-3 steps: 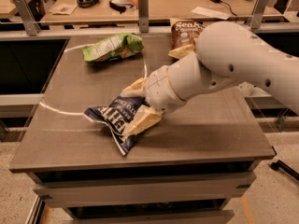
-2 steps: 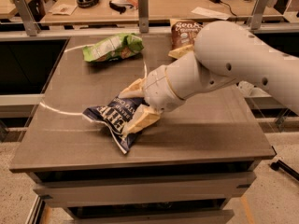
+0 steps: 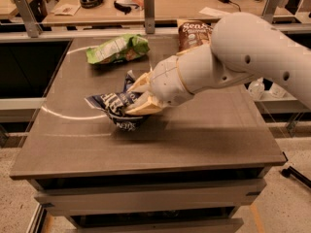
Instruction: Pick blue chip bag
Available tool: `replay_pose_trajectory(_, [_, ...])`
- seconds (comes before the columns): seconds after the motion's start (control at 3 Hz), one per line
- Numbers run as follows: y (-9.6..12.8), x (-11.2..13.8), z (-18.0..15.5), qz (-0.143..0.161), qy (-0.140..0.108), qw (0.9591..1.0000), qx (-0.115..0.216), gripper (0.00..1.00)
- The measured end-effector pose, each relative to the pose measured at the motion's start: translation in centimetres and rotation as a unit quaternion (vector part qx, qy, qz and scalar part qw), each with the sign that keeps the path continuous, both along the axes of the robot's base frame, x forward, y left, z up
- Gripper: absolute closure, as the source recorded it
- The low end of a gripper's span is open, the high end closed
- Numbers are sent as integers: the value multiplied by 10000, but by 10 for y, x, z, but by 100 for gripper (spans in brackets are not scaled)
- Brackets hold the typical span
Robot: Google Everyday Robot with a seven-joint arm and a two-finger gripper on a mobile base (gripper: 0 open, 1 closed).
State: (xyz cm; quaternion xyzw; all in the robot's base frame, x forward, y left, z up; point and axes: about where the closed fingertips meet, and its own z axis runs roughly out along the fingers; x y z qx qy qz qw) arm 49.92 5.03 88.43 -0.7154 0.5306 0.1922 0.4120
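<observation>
The blue chip bag (image 3: 112, 106) is dark navy foil with white lettering. It is crumpled near the middle of the dark table (image 3: 204, 140). My gripper (image 3: 138, 97) reaches in from the right on a thick white arm. Its tan fingers (image 3: 142, 108) are closed on the bag's right side, one above and one below. The bag is bunched up between them, and its right part is hidden behind the fingers. Whether the bag's underside still touches the table I cannot tell.
A green chip bag (image 3: 116, 49) lies at the table's back left. A brown chip bag (image 3: 193, 33) stands at the back, partly behind my arm. A rail with posts (image 3: 149, 6) runs behind the table. Desks with clutter are beyond.
My gripper has closed on the blue bag and moved up and away from the camera. The bag, flat before, is now bunched up and its lower corner drawn in.
</observation>
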Motion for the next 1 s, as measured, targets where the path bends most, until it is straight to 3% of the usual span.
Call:
replay_pose_trajectory(0.67, [-10,17,60,-425,-152,9962,749,100])
replay_pose_trajectory(1.0, [-10,17,62,-431,-153,9960,769,100])
